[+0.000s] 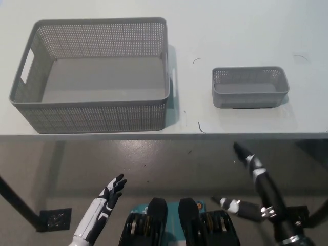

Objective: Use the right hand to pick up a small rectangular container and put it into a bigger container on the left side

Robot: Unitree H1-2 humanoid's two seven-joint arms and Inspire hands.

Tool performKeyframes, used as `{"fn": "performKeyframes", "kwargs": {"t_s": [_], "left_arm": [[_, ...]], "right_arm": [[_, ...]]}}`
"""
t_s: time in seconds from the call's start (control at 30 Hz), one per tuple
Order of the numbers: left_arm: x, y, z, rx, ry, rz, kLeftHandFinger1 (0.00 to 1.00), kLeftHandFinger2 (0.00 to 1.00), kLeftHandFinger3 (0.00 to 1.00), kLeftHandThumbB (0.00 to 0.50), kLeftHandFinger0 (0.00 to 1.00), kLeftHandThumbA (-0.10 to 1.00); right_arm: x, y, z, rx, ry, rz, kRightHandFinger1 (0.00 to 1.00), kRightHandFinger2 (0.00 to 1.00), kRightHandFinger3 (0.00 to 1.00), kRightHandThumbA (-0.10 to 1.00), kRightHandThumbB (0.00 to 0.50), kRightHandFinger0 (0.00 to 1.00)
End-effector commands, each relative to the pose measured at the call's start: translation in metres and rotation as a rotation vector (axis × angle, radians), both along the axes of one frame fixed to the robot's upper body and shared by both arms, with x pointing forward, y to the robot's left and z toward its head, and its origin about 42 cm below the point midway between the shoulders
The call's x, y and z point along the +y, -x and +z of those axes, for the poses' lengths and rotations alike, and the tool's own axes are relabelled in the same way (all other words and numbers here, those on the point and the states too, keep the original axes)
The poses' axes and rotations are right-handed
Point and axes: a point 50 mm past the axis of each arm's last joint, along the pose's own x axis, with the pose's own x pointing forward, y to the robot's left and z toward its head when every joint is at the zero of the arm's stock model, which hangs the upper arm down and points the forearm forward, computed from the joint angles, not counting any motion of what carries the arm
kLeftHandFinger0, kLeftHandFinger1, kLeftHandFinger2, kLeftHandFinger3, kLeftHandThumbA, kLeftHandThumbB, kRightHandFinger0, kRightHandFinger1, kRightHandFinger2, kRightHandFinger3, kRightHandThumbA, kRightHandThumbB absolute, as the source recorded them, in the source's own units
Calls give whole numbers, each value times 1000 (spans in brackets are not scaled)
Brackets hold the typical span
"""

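Note:
The small grey perforated container [250, 87] stands on the white table [230, 31] at the right, with nothing in it. At the left of the table is the big grey perforated basket [92, 77], also with nothing inside. My black right hand [252, 165] is below the table's front edge, a little in front of the small container, with its fingers stretched out and holding nothing. Low at the left, off the table, my white left hand [109, 196] rests open with its fingers spread.
The table's front edge [164, 136] runs across the picture's middle, with grey floor below it. A black table leg and its foot plate [54, 219] show at the lower left. Small dark marks dot the tabletop between the two containers.

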Motion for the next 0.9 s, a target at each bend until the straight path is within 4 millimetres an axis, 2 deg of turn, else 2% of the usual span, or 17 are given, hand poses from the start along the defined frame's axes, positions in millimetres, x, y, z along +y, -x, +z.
{"fn": "performKeyframes", "kwargs": {"t_s": [0.0, 0.03, 0.1, 0.17, 0.2, 0.23, 0.27, 0.3, 0.33, 0.37, 0.43, 0.57, 0.63, 0.67, 0.77, 0.83, 0.87], "left_arm": [[5, -11, 20, -92, -3, -18, 1000, 1000, 1000, 292, 1000, 1000], [5, -12, 21, -93, 3, -12, 1000, 1000, 1000, 288, 1000, 1000], [5, -12, 23, -100, 2, -9, 1000, 1000, 1000, 284, 1000, 1000], [6, -12, 25, -112, -2, -11, 1000, 1000, 1000, 268, 1000, 1000], [6, -12, 25, -113, 0, -11, 1000, 1000, 1000, 266, 1000, 1000], [6, -13, 26, -115, 8, -13, 1000, 1000, 1000, 265, 1000, 1000], [7, -14, 28, -119, 8, -11, 1000, 1000, 1000, 264, 1000, 1000], [8, -16, 30, -120, 10, -12, 1000, 1000, 1000, 263, 1000, 1000], [8, -16, 31, -120, 13, -13, 1000, 1000, 1000, 261, 1000, 1000], [8, -16, 30, -110, 13, -15, 1000, 1000, 1000, 269, 1000, 1000], [8, -15, 29, -98, 17, -15, 1000, 1000, 1000, 273, 1000, 1000], [7, -16, 26, -94, 13, -20, 1000, 1000, 1000, 275, 1000, 1000], [6, -16, 26, -94, 8, -22, 1000, 1000, 1000, 277, 1000, 1000], [7, -15, 25, -84, 9, -24, 1000, 1000, 1000, 286, 1000, 1000], [9, -14, 24, -80, -2, -26, 1000, 1000, 1000, 290, 1000, 1000], [10, -15, 23, -82, -11, -25, 1000, 1000, 1000, 283, 1000, 1000], [11, -16, 23, -84, -11, -27, 1000, 1000, 1000, 280, 1000, 1000]], "right_arm": [[-22, -12, 60, -173, 149, -46, 1000, 1000, 1000, 1000, 328, 1000], [-30, -16, 82, -225, 230, -60, 1000, 1000, 1000, 1000, 330, 1000], [-37, -18, 111, -268, 293, -75, 1000, 1000, 1000, 1000, 362, 1000], [-43, -22, 142, -318, 379, -99, 1000, 1000, 1000, 1000, 373, 1000], [-44, -23, 150, -336, 408, -106, 1000, 1000, 1000, 1000, 365, 1000], [-48, -27, 174, -367, 487, -125, 1000, 1000, 1000, 1000, 376, 1000], [-49, -30, 188, -379, 520, -135, 1000, 1000, 1000, 1000, 373, 1000], [-51, -37, 214, -415, 585, -160, 1000, 1000, 1000, 1000, 367, 1000], [-52, -38, 220, -422, 606, -171, 1000, 1000, 1000, 1000, 321, 1000], [-55, -44, 242, -430, 663, -178, 1000, 1000, 1000, 1000, 354, 1000], [-56, -52, 270, -417, 730, -177, 1000, 1000, 1000, 1000, 371, 1000], [-60, -78, 338, -375, 852, -163, 1000, 1000, 1000, 1000, 369, 1000], [-61, -89, 359, -337, 896, -164, 1000, 1000, 1000, 1000, 371, 1000], [-61, -102, 377, -289, 940, -146, 1000, 1000, 1000, 1000, 362, 1000], [-57, -119, 401, -212, 1007, -122, 1000, 1000, 1000, 1000, 362, 1000], [-50, -145, 425, -107, 1097, -93, 1000, 1000, 1000, 1000, 378, 1000], [-49, -149, 430, -85, 1104, -85, 1000, 1000, 1000, 1000, 379, 1000]]}}
